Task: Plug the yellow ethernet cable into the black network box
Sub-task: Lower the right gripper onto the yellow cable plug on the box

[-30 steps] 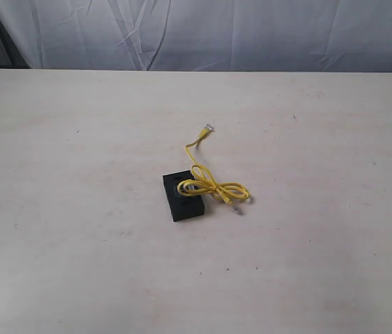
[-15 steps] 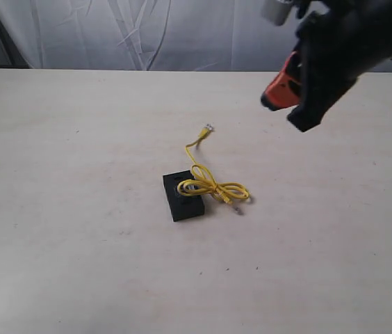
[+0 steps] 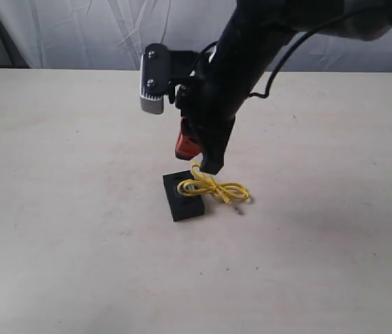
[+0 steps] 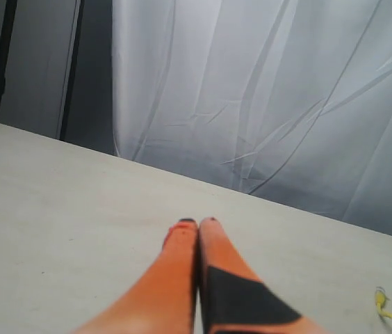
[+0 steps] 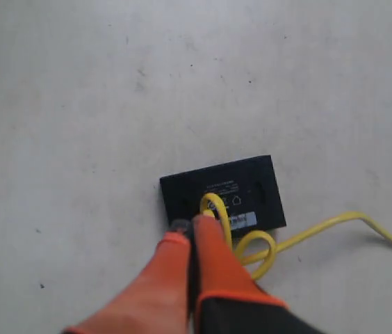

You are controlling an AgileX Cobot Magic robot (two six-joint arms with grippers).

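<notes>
Now, step in hand: the approach. Judging by how things lie, no plug is gripped or seated, so the task is near its start.
Right gripper [image 5: 188, 224]: over the middle of the table [image 3: 64, 209], its tip still well above the spot where the cable's loops cross the box. The jaws are pressed together with nothing between them.
Left gripper [image 4: 197, 224]: out of the exterior view. Its wrist view shows it over bare table, facing the white drape [image 4: 265, 97], jaws closed on nothing.
Black network box [image 3: 181, 202]: lying flat near the table's middle, white label [image 5: 241, 220] facing up, just left of most of the cable.
Yellow ethernet cable [image 3: 218, 188]: a loose knotted bundle. One loop rests on the box's top and the rest lies on the table to the right. A clear plug [image 3: 238, 207] lies at the near right of the bundle. The other end runs toward the far side and is hidden behind the arm in the exterior view.
Socket: I cannot tell which face of the box carries it.
Next move calls for: parting the jaws, then taking the cord just behind a plug so the plug's tip stays clear. The far plug looks the freer one.
Risk: the small box will probably slide when pushed, so it may want bracing, and the knot may drag.
</notes>
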